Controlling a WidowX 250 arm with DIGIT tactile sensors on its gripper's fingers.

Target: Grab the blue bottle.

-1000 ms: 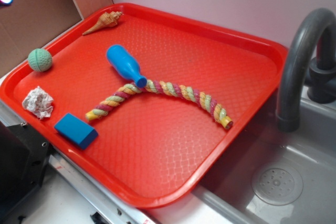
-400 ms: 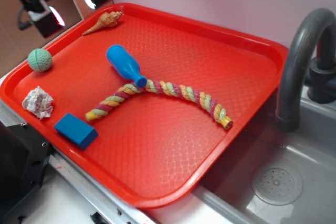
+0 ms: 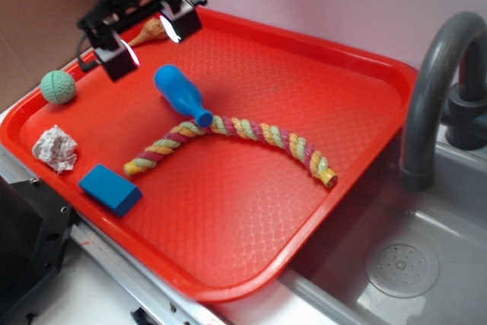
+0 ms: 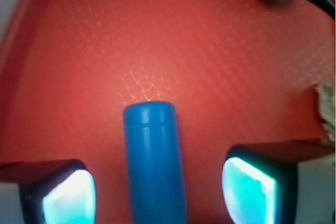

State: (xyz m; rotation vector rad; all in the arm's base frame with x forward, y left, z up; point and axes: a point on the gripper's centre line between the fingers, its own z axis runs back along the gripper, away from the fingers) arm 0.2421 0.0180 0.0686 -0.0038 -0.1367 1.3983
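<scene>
The blue bottle (image 3: 180,93) lies on its side on the red tray (image 3: 304,66), its narrow neck touching the striped rope. My gripper (image 3: 148,41) hovers over the bottle's fat end at the tray's back left, open, one finger on each side. In the wrist view the blue bottle (image 4: 154,161) runs up the middle between my two glowing fingertips (image 4: 248,188), with a clear gap on either side, so the gripper (image 4: 157,192) holds nothing.
A striped rope (image 3: 236,133) curves across the tray's middle. A flat blue block (image 3: 110,189) and crumpled paper (image 3: 55,148) lie front left, a green ball (image 3: 58,86) left, a shell (image 3: 150,30) behind my gripper. A grey faucet (image 3: 434,81) and sink (image 3: 401,268) stand right.
My gripper has come in from the upper left corner, travelling right and down over the tray until it stands above the bottle's fat end. Nothing on the tray has moved.
</scene>
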